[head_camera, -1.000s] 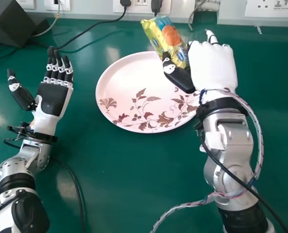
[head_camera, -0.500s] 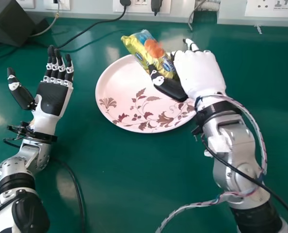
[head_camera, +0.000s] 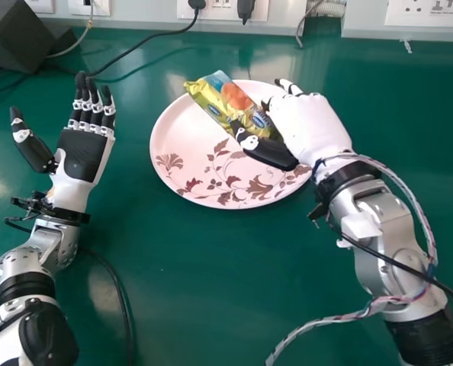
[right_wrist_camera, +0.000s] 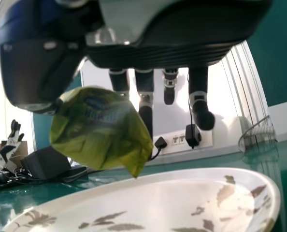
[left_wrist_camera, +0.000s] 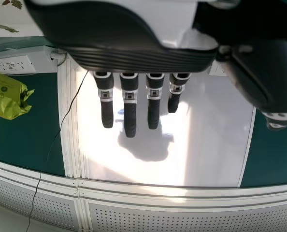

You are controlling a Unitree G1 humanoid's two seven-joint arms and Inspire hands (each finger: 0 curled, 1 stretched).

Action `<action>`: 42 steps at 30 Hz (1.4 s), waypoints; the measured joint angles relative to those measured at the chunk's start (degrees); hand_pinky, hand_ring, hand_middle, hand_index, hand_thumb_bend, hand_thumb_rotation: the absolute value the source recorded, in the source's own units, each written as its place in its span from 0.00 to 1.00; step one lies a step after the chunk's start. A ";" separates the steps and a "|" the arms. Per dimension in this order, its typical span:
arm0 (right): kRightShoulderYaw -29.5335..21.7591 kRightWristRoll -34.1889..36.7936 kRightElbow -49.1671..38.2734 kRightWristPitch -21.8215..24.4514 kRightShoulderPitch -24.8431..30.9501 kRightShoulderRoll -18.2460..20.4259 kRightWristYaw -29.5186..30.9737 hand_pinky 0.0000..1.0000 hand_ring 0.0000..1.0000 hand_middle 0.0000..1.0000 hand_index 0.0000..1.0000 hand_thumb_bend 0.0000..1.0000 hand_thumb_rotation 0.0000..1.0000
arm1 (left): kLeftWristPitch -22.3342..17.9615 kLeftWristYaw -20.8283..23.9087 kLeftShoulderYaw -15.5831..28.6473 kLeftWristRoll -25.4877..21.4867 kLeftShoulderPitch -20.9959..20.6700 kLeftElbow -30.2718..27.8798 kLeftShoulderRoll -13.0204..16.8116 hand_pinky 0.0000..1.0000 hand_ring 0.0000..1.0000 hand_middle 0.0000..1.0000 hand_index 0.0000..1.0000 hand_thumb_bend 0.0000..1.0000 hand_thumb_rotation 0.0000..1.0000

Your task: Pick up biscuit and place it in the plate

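Note:
My right hand (head_camera: 306, 126) is over the right part of the pink plate (head_camera: 184, 141), its thumb and fingers pinching the yellow biscuit packet (head_camera: 219, 99). The packet slants over the plate's back part. In the right wrist view the packet (right_wrist_camera: 100, 128) hangs between the thumb and fingers of the right hand (right_wrist_camera: 144, 89), above the rim of the plate (right_wrist_camera: 182, 176). My left hand (head_camera: 85, 152) is at the left with straight fingers, holding nothing; in the left wrist view the fingers of the left hand (left_wrist_camera: 129, 108) point straight, with the packet (left_wrist_camera: 8, 96) farther off.
A dark box (head_camera: 17, 42) stands at the back left, with black cables (head_camera: 146, 38) running from it toward the wall sockets (head_camera: 432, 14). A braided cable (head_camera: 326, 320) loops beside the right forearm. The green table (head_camera: 204, 282) lies around the plate.
My right hand has moved left and slightly toward the robot, tilting leftward, carrying the packet from the plate's back right edge to over its back part. The left hand has kept still.

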 measured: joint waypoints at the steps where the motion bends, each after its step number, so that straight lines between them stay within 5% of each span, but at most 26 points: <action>1: 0.02 0.36 0.40 -0.17 0.00 -0.20 -0.12 0.11 0.27 0.47 0.44 0.53 0.00 | 0.00 -0.19 0.00 0.00 -0.01 0.12 0.04 0.79 0.79 0.89 0.99 0.94 0.50; 23: 2.91 1.45 6.12 -2.21 -0.64 -3.99 1.76 0.11 0.27 0.47 0.42 0.53 0.00 | -0.09 -0.36 0.03 -0.05 0.14 -0.23 -0.34 0.81 0.80 0.89 0.88 0.97 0.49; 42: 5.48 0.92 8.34 0.04 -2.81 -4.38 5.30 0.11 0.27 0.47 0.44 0.53 0.00 | -0.35 -6.31 -0.07 0.08 -0.10 1.36 0.19 0.83 0.82 0.90 0.87 0.97 0.43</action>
